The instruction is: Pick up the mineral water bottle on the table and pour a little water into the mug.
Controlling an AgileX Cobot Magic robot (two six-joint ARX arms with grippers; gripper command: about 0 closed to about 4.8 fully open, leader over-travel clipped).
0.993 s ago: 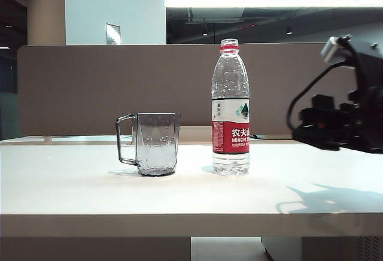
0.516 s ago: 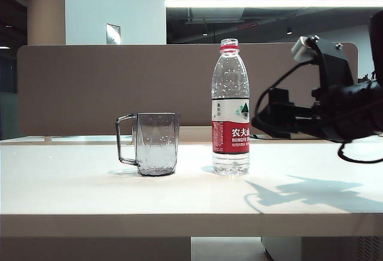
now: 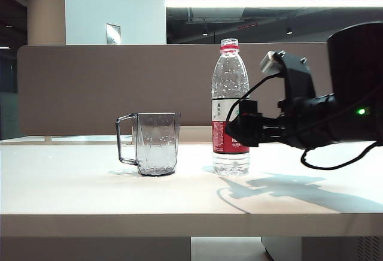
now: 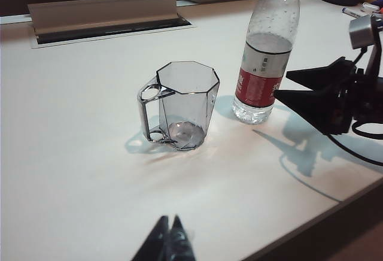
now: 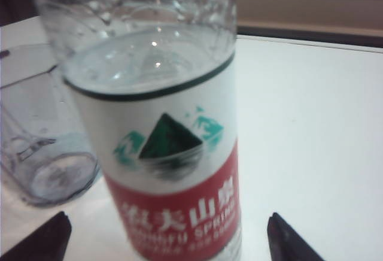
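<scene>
Right claw [image 3: 234,130] spread wide at one bottle [image 3: 230,106], beside one mug [image 3: 152,143] on white worktop [image 3: 90,195]; left claw [image 4: 168,240] closed, near the front edge. Beige partition [image 3: 90,87] behind.

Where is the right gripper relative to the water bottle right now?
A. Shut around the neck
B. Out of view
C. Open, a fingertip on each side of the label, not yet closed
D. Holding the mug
C: the right gripper shows both fingertips spread clear of the mineral water bottle.
</scene>
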